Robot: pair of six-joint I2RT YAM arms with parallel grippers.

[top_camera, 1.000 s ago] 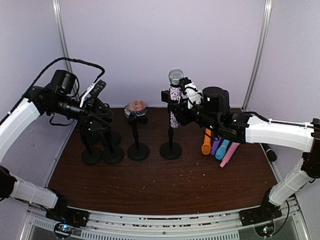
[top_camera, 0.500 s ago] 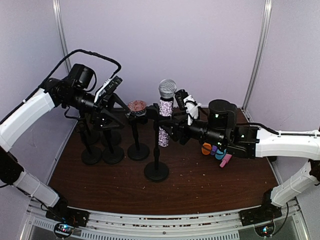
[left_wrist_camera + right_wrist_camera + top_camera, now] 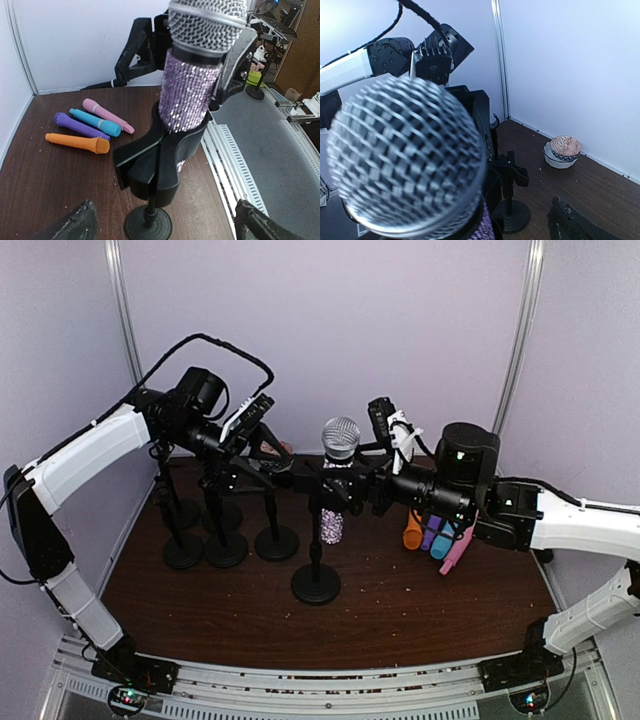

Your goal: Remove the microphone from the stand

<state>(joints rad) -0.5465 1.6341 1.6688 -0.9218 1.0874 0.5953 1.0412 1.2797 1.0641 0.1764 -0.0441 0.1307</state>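
The microphone (image 3: 339, 438), with a silver mesh head and a sparkly purple body, stands upright in the black clip of its stand (image 3: 316, 583) near the table's middle. My left gripper (image 3: 290, 472) is just left of it. In the left wrist view the microphone (image 3: 192, 95) fills the centre and the left gripper (image 3: 164, 212) is open, its fingertips (image 3: 75, 225) wide apart at the bottom corners. My right gripper (image 3: 352, 483) is at the clip from the right, open. Only one of its fingers (image 3: 570, 222) shows, clear of the mesh head (image 3: 405, 160).
Orange, purple, blue and pink microphones (image 3: 435, 530) lie on the table to the right. Several empty black stands (image 3: 228, 548) are at the left. Stacked bowls (image 3: 562, 150) sit by the back wall. A metal rail runs along the front edge (image 3: 330, 690).
The right gripper dragged the stand with its microphone forward and left, then opened its jaws. The left arm swung right and closed in on the microphone.
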